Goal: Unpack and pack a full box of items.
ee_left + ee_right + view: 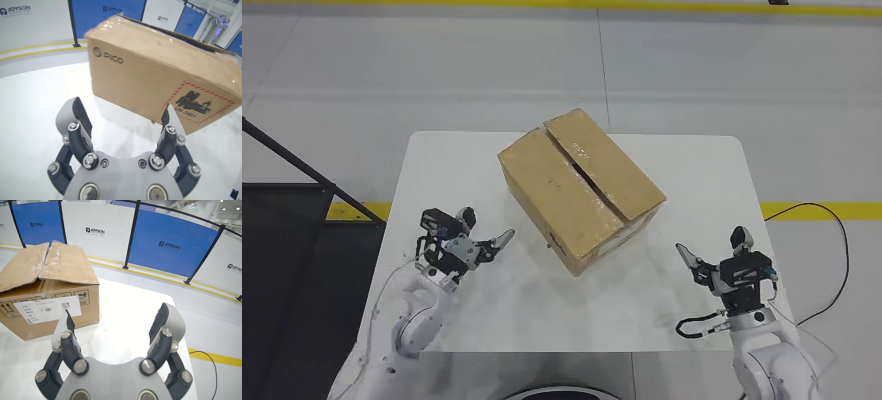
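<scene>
Brown box [580,190] sits with flaps down on the white table [642,300], and I see my left claw [488,226] and right claw [709,242] both spread apart, holding nothing.

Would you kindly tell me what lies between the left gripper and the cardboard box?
The stretch is bare: in the top view, plain white table lies between the open left gripper and the cardboard box, which do not touch.

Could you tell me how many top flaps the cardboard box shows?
2: the left flap nearer the left claw, the right flap nearer the right claw; inner flaps may be hidden.
</scene>
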`<state>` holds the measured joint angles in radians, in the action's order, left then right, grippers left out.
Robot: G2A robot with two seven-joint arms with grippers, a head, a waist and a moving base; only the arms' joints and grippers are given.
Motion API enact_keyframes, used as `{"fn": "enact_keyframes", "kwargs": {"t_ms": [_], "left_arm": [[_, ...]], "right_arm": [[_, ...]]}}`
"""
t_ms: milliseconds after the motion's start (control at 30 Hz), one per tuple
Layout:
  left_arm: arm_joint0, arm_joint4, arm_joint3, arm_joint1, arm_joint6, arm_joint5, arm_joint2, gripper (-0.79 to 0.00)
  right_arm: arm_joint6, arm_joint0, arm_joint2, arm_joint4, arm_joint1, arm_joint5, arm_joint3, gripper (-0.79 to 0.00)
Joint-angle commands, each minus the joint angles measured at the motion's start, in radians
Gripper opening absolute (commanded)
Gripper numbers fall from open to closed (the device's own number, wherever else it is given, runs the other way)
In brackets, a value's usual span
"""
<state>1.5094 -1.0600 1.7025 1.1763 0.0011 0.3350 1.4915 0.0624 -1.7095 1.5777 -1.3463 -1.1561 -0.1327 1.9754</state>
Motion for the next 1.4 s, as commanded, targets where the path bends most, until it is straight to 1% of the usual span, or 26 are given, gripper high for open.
{"fn": "enact_keyframes", "kwargs": {"t_ms": [0,67,233,300,467,700,933,1067,1167,1267,1367], "left_arm": [[0.005,0.051,-0.012,-0.003,-0.006,0.008,0.043,0.000],[0.010,0.077,-0.019,-0.006,-0.007,0.016,0.070,0.000],[0.026,0.133,-0.031,-0.009,-0.008,0.008,0.125,0.000],[0.032,0.151,-0.029,-0.009,-0.014,0.002,0.133,0.000],[0.032,0.151,-0.029,-0.009,-0.014,0.002,0.133,0.000],[0.032,0.151,-0.029,-0.009,-0.014,0.002,0.133,0.000],[0.020,0.150,-0.028,-0.008,-0.024,-0.003,0.124,0.000],[-0.016,0.169,-0.047,-0.006,-0.044,-0.041,0.119,0.000],[-0.067,0.176,-0.077,-0.003,-0.069,-0.108,0.115,0.000],[-0.144,0.131,-0.120,-0.002,-0.089,-0.184,0.103,0.000],[-0.243,0.082,-0.192,0.000,-0.109,-0.225,0.077,0.000]], "right_arm": [[-0.033,0.041,-0.022,-0.032,-0.002,0.017,-0.028,0.000],[-0.048,0.074,-0.049,-0.031,-0.005,0.023,-0.053,0.000],[-0.088,0.182,-0.117,-0.034,-0.018,0.083,-0.143,0.000],[-0.112,0.227,-0.138,-0.032,-0.024,0.121,-0.177,0.000],[-0.143,0.316,-0.205,-0.023,-0.039,0.168,-0.235,0.000],[-0.159,0.377,-0.243,-0.014,-0.054,0.222,-0.269,0.000],[-0.175,0.417,-0.259,-0.006,-0.064,0.251,-0.291,0.000],[-0.177,0.444,-0.263,0.013,-0.071,0.271,-0.318,0.000],[-0.168,0.450,-0.254,0.030,-0.075,0.291,-0.328,0.000],[-0.145,0.425,-0.224,0.036,-0.073,0.297,-0.312,0.000],[-0.122,0.373,-0.177,0.034,-0.068,0.288,-0.272,0.000]]}}
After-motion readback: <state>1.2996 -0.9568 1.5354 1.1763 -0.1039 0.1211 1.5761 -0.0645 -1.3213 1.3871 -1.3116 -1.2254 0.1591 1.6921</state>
